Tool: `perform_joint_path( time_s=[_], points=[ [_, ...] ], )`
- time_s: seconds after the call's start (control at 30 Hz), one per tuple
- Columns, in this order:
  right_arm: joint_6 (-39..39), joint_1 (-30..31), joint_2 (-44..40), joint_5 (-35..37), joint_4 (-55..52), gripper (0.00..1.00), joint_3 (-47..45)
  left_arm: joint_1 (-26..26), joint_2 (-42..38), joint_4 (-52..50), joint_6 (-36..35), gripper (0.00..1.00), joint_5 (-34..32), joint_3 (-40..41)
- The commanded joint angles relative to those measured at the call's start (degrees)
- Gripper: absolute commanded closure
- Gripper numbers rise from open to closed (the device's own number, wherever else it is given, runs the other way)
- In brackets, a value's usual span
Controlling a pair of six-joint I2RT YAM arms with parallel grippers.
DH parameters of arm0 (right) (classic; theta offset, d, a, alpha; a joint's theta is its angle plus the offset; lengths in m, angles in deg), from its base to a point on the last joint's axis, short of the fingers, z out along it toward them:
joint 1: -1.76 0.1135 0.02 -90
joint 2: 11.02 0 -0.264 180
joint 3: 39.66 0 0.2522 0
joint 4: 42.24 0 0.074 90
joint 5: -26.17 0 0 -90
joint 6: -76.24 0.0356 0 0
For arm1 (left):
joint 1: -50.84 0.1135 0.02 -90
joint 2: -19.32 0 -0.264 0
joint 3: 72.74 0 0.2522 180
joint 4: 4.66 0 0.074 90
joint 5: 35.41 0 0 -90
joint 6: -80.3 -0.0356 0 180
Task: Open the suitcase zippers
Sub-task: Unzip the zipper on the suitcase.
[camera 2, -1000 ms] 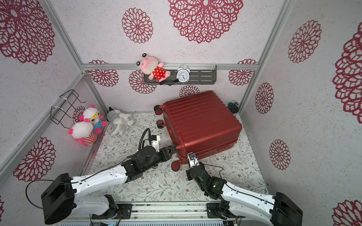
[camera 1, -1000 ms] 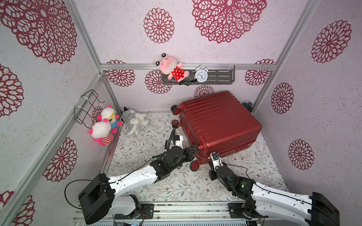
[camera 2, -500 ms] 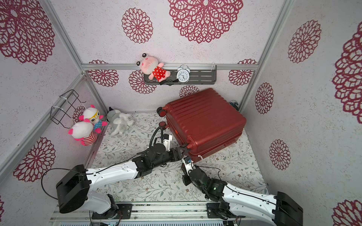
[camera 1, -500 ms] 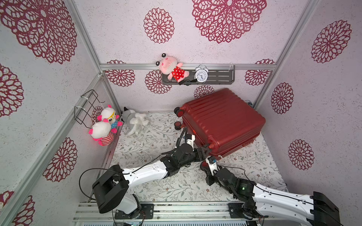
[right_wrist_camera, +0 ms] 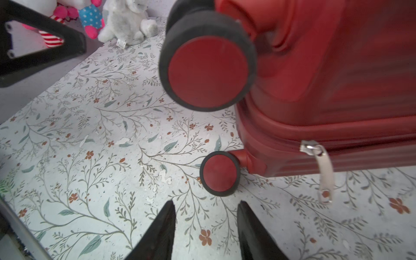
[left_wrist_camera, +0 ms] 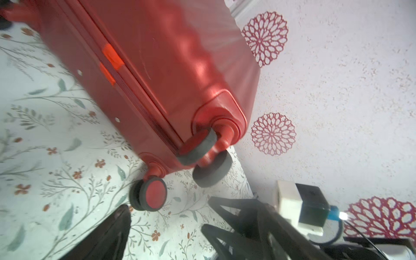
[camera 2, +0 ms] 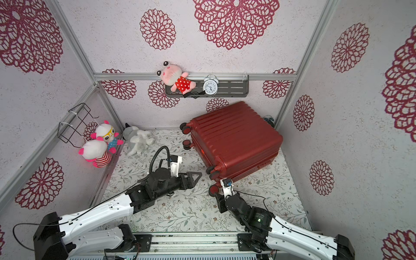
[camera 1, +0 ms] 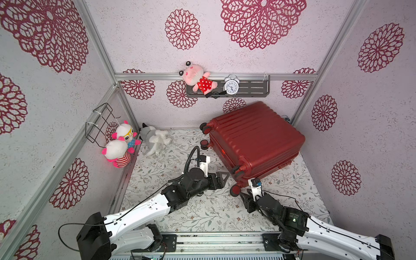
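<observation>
The red ribbed suitcase (camera 1: 254,139) (camera 2: 234,139) lies closed on its broad face at the back right, wheels toward the left. Its dark zipper track (left_wrist_camera: 139,90) runs along the side seam. A silver zipper pull (right_wrist_camera: 323,171) hangs from the seam near the front corner wheel (right_wrist_camera: 219,173). My left gripper (camera 1: 221,179) (camera 2: 193,177) (left_wrist_camera: 164,227) is open and empty, a short way left of that corner. My right gripper (camera 1: 245,198) (right_wrist_camera: 206,216) is open just in front of the lower wheel, holding nothing, with the pull off to its side.
Two pink-and-white plush toys (camera 1: 121,146) and a grey plush (camera 1: 155,139) lie by the left wall under a wire basket (camera 1: 101,121). A wall shelf (camera 1: 247,90) carries a pink plush and an alarm clock. The walls stand close behind and right of the case.
The left gripper was partly open and the right one shut at the case's near corner, and both have opened further. The left arm has drawn back to the left. The suitcase has shifted a little toward the back right.
</observation>
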Motion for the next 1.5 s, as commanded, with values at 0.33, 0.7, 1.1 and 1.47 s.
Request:
perform_joint_path(
  time_s=[0.33,0.7,1.1,1.47],
  points=[
    [-4.5,-21.2,-10.7,-17.5,8.4,0.01,-7.6,5.0,3.0,2.9,-0.9,0.07,10.7,-0.7],
    [-1.9,-43.4,-1.6,-43.0,30.7,0.38,-16.8,4.8,10.0,8.9,1.8,0.07,16.5,-2.4],
    [3.3,-51.9,12.6,-60.6,47.2,0.44,-17.5,4.7,13.6,12.2,2.5,0.07,18.6,-3.1],
    [3.2,-52.0,10.5,-61.8,44.8,0.53,-17.1,4.5,16.0,14.0,3.0,0.08,18.6,-3.4]
  ],
)
